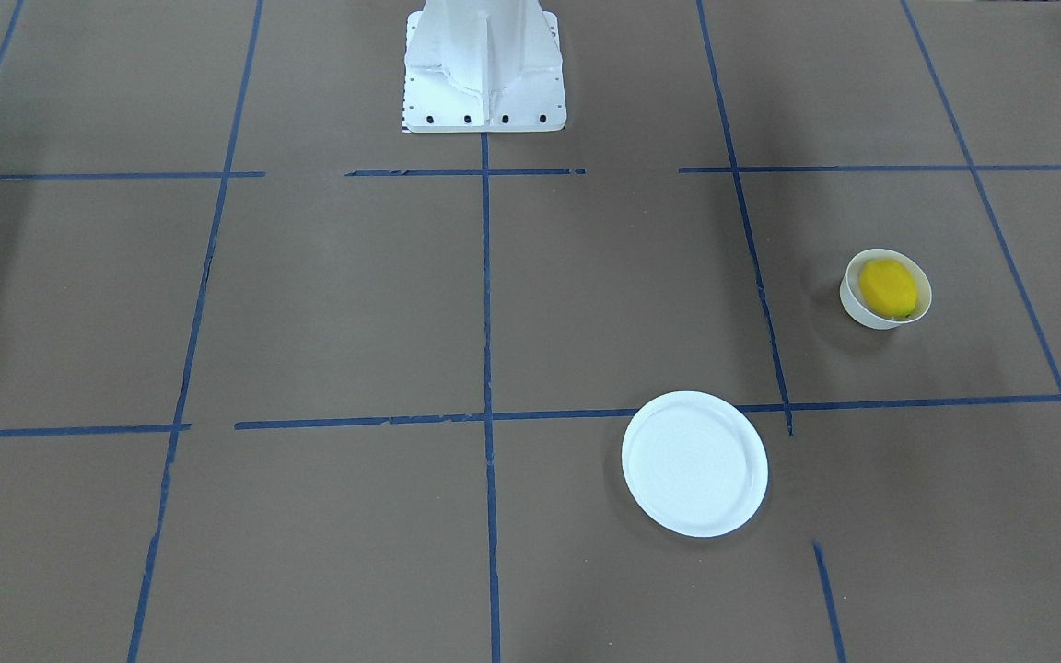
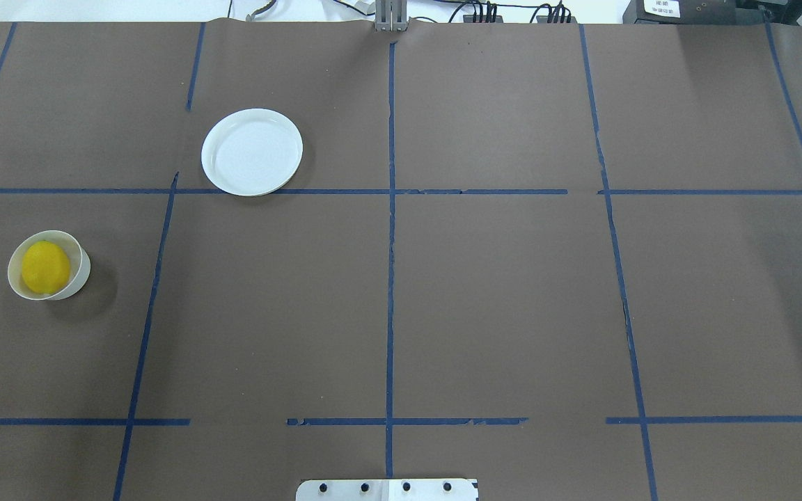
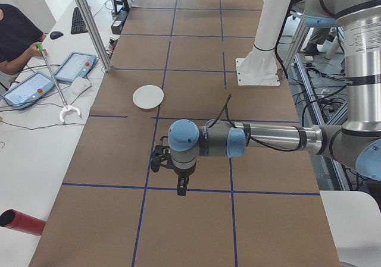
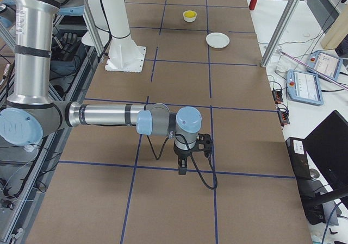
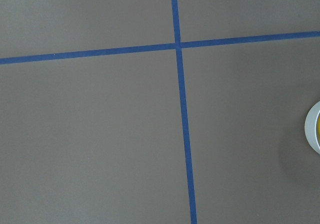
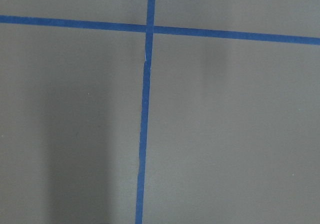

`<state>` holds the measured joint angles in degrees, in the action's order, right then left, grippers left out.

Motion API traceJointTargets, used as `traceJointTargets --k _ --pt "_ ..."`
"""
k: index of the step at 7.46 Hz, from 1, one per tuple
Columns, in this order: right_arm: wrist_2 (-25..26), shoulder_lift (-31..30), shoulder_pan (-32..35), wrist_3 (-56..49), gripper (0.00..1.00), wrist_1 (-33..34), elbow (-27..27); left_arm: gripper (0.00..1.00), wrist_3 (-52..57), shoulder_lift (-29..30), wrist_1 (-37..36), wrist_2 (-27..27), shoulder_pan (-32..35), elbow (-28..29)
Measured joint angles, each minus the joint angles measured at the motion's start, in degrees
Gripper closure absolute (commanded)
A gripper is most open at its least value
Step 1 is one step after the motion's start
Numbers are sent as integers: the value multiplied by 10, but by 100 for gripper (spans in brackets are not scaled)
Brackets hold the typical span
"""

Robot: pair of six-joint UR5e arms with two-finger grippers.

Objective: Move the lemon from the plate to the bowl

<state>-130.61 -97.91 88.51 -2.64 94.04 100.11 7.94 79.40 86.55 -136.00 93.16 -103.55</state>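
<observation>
The yellow lemon [image 1: 888, 287] lies inside the small deep white bowl [image 1: 853, 299], on the robot's left side of the table. It also shows in the overhead view [image 2: 45, 268] in the bowl [image 2: 81, 268]. The flat white plate [image 1: 694, 463] is empty, apart from the bowl, further from the robot [image 2: 252, 151]. My left gripper [image 3: 180, 188] hangs above the table near the bowl, which its arm hides in that view. The left wrist view catches only the bowl's rim [image 5: 312, 134]. My right gripper [image 4: 182, 170] hangs over bare table. Both show only in side views, so I cannot tell whether they are open or shut.
The white robot pedestal [image 1: 484, 64] stands at the table's robot-side edge. Blue tape lines grid the brown table. An operator [image 3: 15, 38] with a grabber stick and tablets [image 3: 74, 66] is beside the table's far edge. Metal frame posts [image 3: 89, 23] stand there.
</observation>
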Motion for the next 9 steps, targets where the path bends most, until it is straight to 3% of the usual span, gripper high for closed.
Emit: traceJointTargets --k 9 --pt "0 0 0 0 0 0 0 0 1 9 -1 -4 -1 -6"
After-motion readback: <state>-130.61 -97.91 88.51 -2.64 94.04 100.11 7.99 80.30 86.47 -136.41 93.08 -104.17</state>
